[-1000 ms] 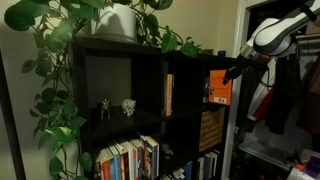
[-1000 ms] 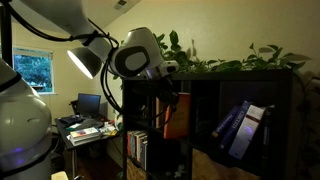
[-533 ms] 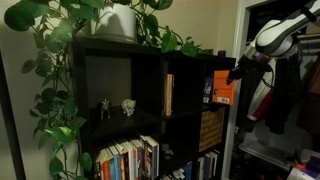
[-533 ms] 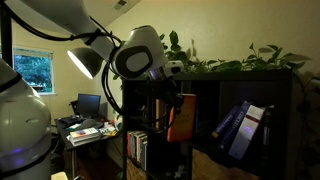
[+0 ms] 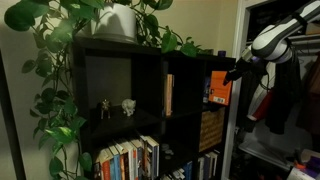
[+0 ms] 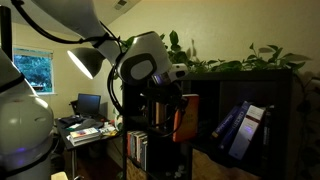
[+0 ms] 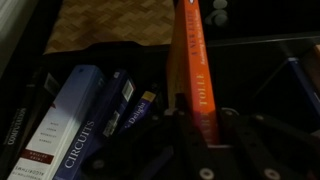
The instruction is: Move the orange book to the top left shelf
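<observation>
The orange book (image 5: 219, 87) hangs upright at the right edge of the dark bookcase, level with its upper row. My gripper (image 5: 236, 72) is shut on it from above. It also shows in an exterior view (image 6: 186, 118) below the gripper (image 6: 172, 97). In the wrist view its orange spine (image 7: 189, 60) runs up from between my gripper's (image 7: 200, 135) dark fingers (image 7: 160, 140). The top left shelf (image 5: 115, 80) is a wide black cubby far to the left of the book, with two small figurines (image 5: 116, 106) on its floor.
A leafy potted plant (image 5: 110, 20) trails over the bookcase top. A thin tan-orange spine (image 5: 168, 95) stands in the narrow middle cubby. Blue books (image 7: 80, 120) lean below the gripper, above a wicker basket (image 7: 110, 25). Clothes (image 5: 285, 95) hang at the right.
The gripper and the orange book have shifted slightly sideways along the bookcase front; the grip is unchanged.
</observation>
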You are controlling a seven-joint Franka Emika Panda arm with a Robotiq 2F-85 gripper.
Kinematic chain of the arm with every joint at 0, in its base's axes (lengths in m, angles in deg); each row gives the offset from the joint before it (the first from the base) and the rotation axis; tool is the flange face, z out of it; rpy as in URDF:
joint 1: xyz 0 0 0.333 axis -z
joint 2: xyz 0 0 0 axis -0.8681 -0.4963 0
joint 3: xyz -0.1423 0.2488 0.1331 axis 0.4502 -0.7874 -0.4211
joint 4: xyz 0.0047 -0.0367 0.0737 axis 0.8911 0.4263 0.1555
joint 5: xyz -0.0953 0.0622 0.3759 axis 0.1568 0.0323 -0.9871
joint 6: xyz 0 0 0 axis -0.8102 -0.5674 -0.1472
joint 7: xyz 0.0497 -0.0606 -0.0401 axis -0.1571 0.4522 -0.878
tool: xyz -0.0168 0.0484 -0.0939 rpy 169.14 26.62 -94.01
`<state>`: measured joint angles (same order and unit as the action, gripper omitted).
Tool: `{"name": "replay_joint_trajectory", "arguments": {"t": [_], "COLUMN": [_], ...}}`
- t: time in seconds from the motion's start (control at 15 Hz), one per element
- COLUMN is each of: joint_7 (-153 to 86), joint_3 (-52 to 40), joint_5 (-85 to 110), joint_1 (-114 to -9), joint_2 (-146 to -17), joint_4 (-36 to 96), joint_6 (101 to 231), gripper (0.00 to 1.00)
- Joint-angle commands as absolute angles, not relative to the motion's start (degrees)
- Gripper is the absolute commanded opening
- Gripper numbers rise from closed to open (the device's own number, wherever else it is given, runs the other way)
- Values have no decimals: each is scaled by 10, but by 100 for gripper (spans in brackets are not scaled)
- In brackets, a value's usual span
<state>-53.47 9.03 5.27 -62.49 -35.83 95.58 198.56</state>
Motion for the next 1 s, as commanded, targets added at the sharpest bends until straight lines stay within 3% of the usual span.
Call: {"name": "replay_joint_trajectory", "arguments": {"t": [0.0,0.93], "joint_7": [-581,-825], "joint_3": [141,444], "joint_5": [17,-186], "joint_1": [-693,-1027], "joint_2": [-410,-525], "joint_4": [915,781], "joint_6": [2026,2040], "gripper": [7,7]}}
